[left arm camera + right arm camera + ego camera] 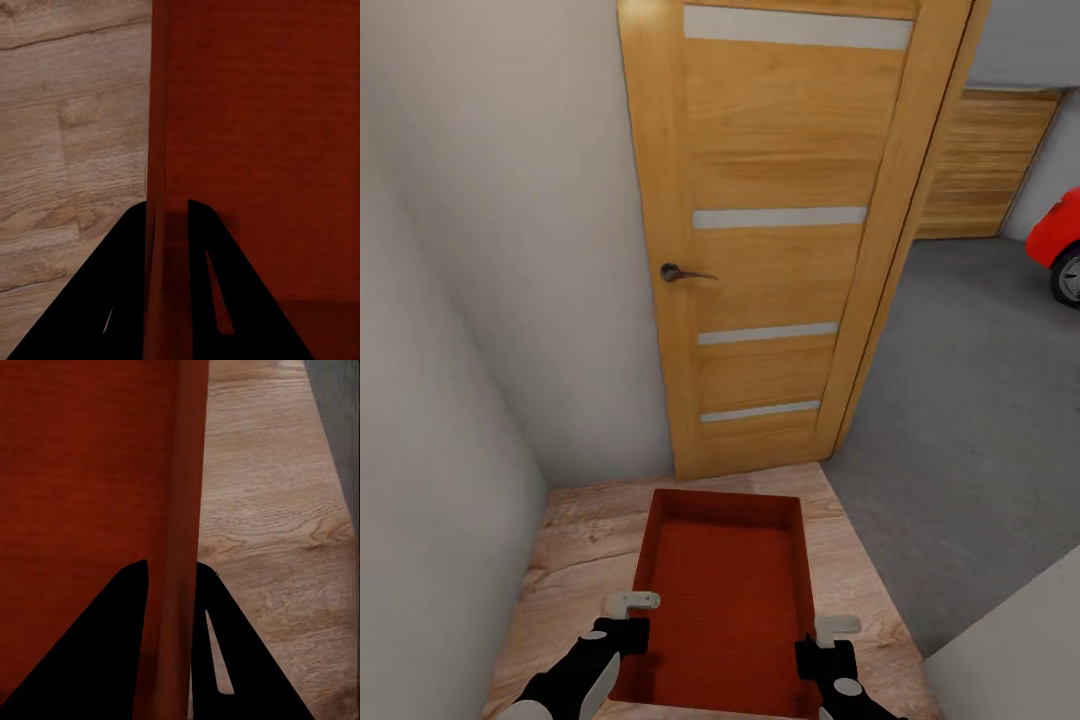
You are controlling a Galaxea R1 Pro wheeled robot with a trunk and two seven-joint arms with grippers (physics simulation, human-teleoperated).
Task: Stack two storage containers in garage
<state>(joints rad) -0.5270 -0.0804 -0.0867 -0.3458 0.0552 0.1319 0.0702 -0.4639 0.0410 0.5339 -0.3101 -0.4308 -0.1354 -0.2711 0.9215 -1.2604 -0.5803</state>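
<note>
The bin [725, 590] hangs between the 2 arms, low in front of the robot, above the wood plank floor [575, 560] just short of the open door [780, 230]. Past the door lies the grey garage floor [970, 420], with part of a red car [1060, 240] beyond.

The left gripper [171, 214] is clamped on the bin's left long wall, 1 finger outside and 1 inside; the right gripper [174, 574] pinches the right long wall the same way.

The bin is empty: its ribbed bottom is bare and it has no lid.

It looks light and fairly stiff, but the walls are thin and slightly flared, so I judge they could bow or slide out of a pinch if the arms pull apart or tilt unevenly. The rims of opposite long walls, near the middle, seem the soundest hold. The ribbing may add some friction. Carrying it level should keep both holds even.
</note>
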